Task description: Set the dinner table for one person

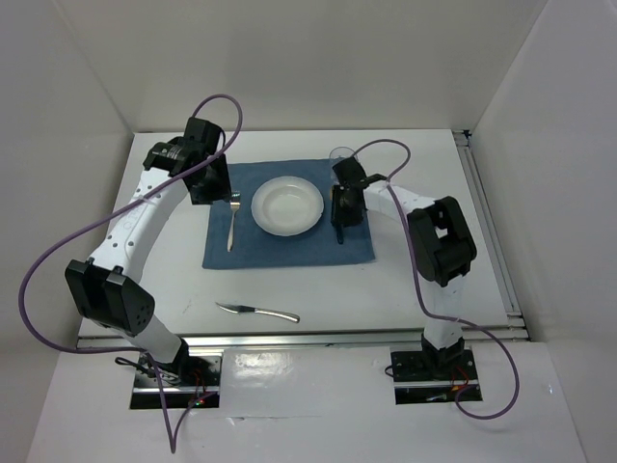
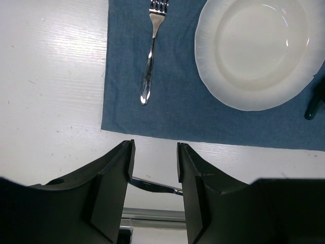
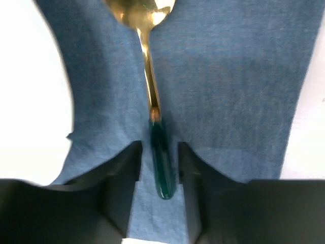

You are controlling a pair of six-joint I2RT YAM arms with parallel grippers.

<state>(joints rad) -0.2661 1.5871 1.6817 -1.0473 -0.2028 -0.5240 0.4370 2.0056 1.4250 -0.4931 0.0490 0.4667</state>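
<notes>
Right of the plate (image 1: pixel 287 205), the right gripper (image 3: pixel 158 147) sits spread around the placed spoon (image 3: pixel 148 76); next probably means lifting clear for the knife (image 1: pixel 255 311).

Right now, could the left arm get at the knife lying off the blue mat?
Probably yes: the knife lies uncovered on the dinner table, and the left gripper is open and empty.

Left end effector (image 2: pixel 155 152) jaws apart, raised; right end effector (image 3: pixel 158 152) jaws parted, low.
</notes>
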